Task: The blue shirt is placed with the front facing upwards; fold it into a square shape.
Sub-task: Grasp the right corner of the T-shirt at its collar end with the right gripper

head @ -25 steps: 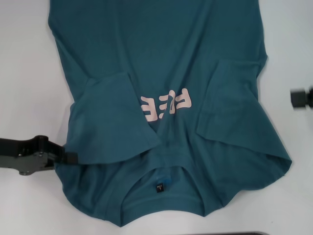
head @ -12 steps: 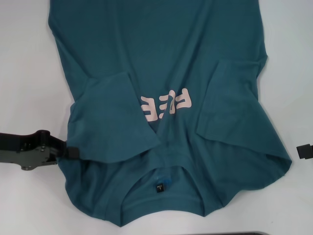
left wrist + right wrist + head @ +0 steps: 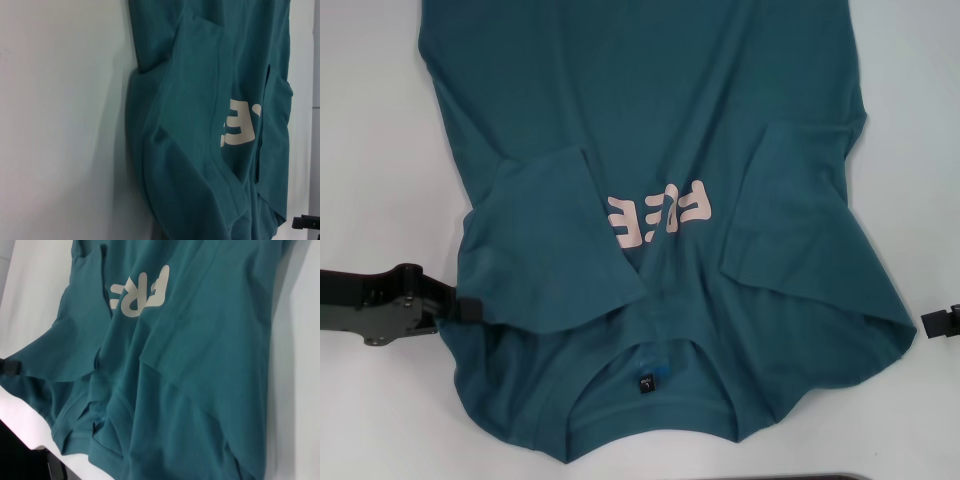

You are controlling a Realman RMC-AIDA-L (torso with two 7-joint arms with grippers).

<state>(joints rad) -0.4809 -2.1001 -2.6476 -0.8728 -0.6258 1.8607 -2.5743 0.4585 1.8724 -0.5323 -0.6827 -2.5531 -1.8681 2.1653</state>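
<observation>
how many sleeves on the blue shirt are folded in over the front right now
2. One sleeve lies over the blue shirt on the robot's left, covering the end of the pink lettering; the other sleeve lies folded in on the right.

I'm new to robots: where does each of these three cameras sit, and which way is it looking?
Head view: on the robot's head, looking down at the shirt on the white table; left pincer at the shirt's edge, right pincer off the other side.
Left wrist view: on the left arm, looking across the shirt; only the far right pincer shows.
Right wrist view: on the right arm, looking across the shirt toward the left pincer.
All three share the pink lettering.
</observation>
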